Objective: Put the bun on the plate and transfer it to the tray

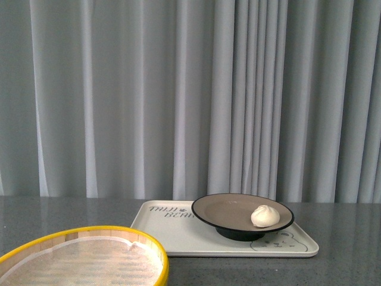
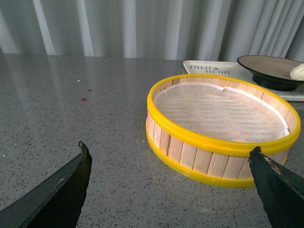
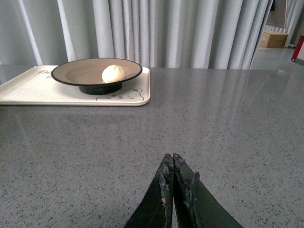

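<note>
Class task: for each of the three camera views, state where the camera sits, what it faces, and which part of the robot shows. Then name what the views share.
Front view: on the robot's body, facing the curtain; bun on plate on tray; no arm shows.
Left wrist view: on the left arm, facing the steamer basket; open left gripper shows.
Right wrist view: on the right arm, low over the table; shut right gripper shows.
Shared: all three show bun, plate and tray.
</note>
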